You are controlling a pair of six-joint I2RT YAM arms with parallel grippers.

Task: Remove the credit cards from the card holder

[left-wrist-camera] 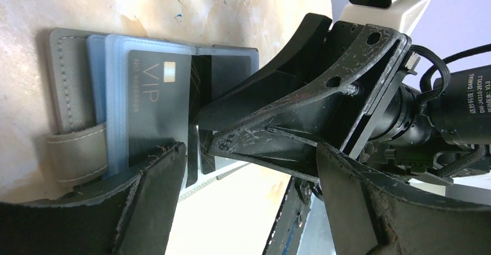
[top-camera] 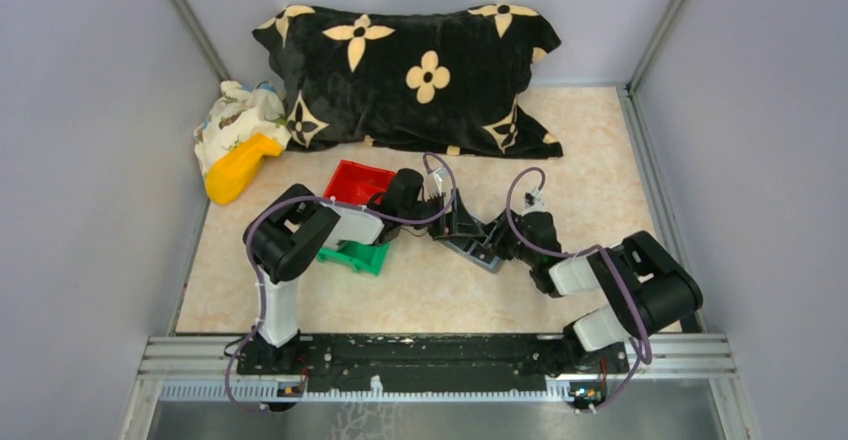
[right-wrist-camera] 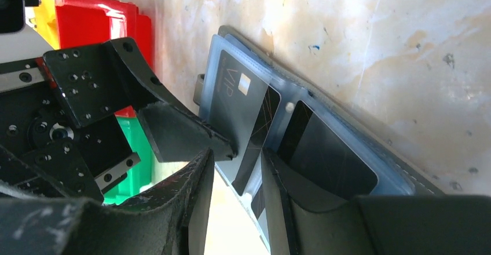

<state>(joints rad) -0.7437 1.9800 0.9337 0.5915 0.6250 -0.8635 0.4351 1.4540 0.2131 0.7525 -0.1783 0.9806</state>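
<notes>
The card holder (top-camera: 480, 256) lies open on the table, grey outside (left-wrist-camera: 69, 93) with blue-grey clear sleeves (right-wrist-camera: 289, 101). A black VIP credit card (left-wrist-camera: 153, 110) (right-wrist-camera: 237, 104) sits inside one sleeve. A second black card (right-wrist-camera: 330, 150) sits in the neighbouring sleeve. My left gripper (left-wrist-camera: 249, 165) (top-camera: 455, 222) is wide open, one of its fingers (right-wrist-camera: 179, 133) lying over the VIP card's edge. My right gripper (right-wrist-camera: 237, 159) (top-camera: 490, 245) faces it from the other side. Its jaws stand apart, nothing is gripped, and the VIP card's corner lies just ahead of the gap.
A red bin (top-camera: 358, 182) and a green bin (top-camera: 355, 255) stand just left of the grippers, partly under the left arm. A black flowered pillow (top-camera: 420, 70) lies along the back wall, with a yellow object (top-camera: 238, 170) and a patterned cloth (top-camera: 235, 120) at the back left.
</notes>
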